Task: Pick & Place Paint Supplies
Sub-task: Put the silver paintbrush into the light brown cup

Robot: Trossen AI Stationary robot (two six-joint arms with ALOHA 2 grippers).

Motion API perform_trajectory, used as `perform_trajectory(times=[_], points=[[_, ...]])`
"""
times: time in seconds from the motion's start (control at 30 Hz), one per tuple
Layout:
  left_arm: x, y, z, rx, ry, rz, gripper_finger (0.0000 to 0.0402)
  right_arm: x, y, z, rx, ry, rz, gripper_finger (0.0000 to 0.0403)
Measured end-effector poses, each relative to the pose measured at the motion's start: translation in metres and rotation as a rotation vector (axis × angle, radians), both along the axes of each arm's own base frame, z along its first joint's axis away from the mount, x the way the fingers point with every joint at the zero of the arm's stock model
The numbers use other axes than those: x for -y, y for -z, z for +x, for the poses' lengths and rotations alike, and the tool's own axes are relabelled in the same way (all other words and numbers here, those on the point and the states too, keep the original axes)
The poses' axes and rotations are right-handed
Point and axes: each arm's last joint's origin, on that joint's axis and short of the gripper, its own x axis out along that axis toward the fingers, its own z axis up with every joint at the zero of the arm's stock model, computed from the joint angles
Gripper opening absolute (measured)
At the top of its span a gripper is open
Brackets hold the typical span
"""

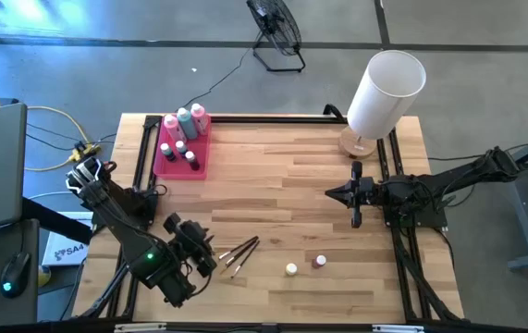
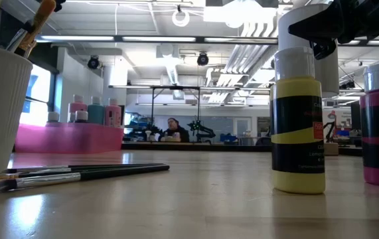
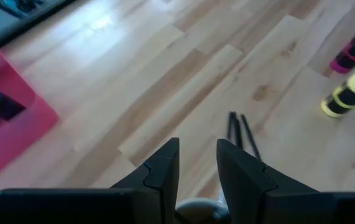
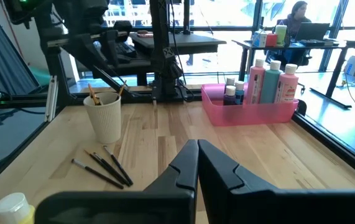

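The low and right wrist views show the cup [image 4: 104, 115] holding brushes; tray [image 1: 173, 166] at ten o'clock holds bottles [image 1: 185, 122]; left tool [image 3: 197, 168] parted, empty, right tool [image 4: 197, 163] clenched.

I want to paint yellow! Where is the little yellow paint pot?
From above, the yellow paint pot stands near the table's front edge, between the loose brushes and the pink paint pot.
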Motion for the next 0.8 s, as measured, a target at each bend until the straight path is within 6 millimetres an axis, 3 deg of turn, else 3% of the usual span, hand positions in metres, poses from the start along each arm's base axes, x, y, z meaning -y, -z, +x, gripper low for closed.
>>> perform_trajectory(times=[0.23, 0.6, 0.8], points=[[0.0041, 0.0, 0.0032, 0.026, 0.002, -0.056, 0.0106, 0.0, 0.0, 0.0, 0.0, 0.0, 0.0, 0.0003], [0.0017, -0.0031, 0.0046, 0.037, 0.099, 0.149, 0.0106, 0.0, 0.0, 0.0, 0.0, 0.0, 0.0, 0.0003], [0.0, -0.0031, 0.0059, 0.023, 0.108, 0.166, 0.0106, 0.0, -0.0001, 0.0, 0.0, 0.0, 0.0, 0.0003]])
